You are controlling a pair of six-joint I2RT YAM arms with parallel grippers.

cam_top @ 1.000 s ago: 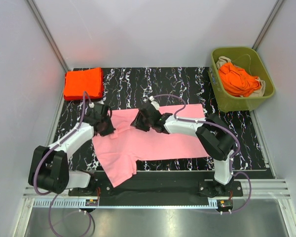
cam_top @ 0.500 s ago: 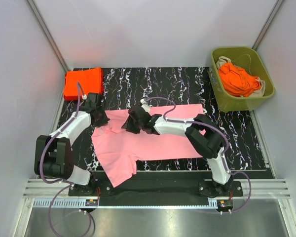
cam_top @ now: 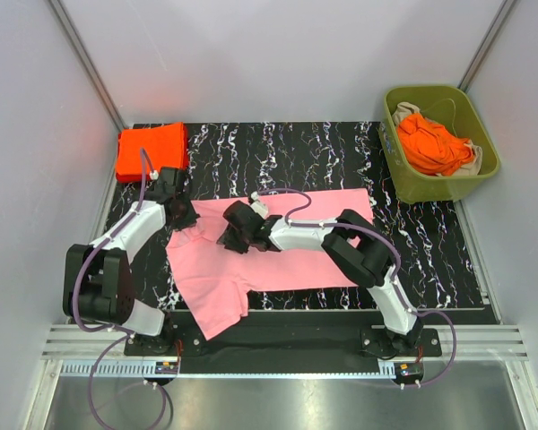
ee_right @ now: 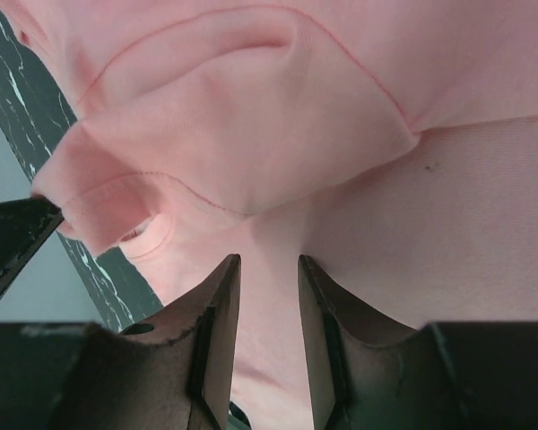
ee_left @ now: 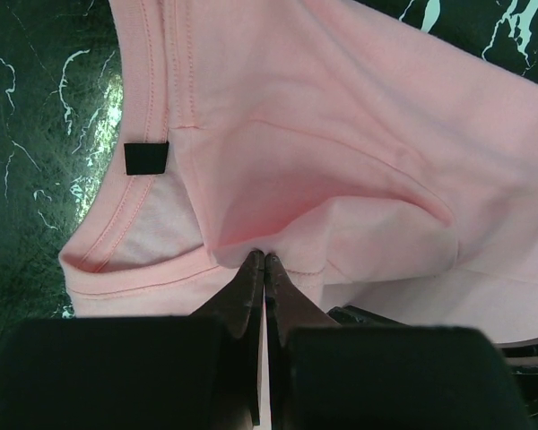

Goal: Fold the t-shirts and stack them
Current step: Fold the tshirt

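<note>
The light pink t-shirt (cam_top: 296, 260) lies spread on the black marbled table, with its collar at the left. My left gripper (cam_top: 186, 219) is shut on a pinch of pink cloth just beside the collar (ee_left: 264, 258). The dark neck label (ee_left: 146, 158) shows to its left. My right gripper (cam_top: 229, 235) is open and low over the shirt's upper chest (ee_right: 267, 260), with pink cloth (ee_right: 278, 107) bunched in a fold ahead of it. A folded orange-red shirt (cam_top: 151, 150) lies at the back left. More orange-red shirts (cam_top: 435, 143) lie crumpled in the bin.
The olive-green plastic bin (cam_top: 435, 190) stands at the back right, over the table mat's corner. Grey walls close in the left, back and right. The pink shirt's lower left corner hangs over the table's front edge (cam_top: 217, 318).
My right gripper has slid left across the pink shirt toward the collar. My left gripper moved back and left a little with the cloth, then stayed put.
</note>
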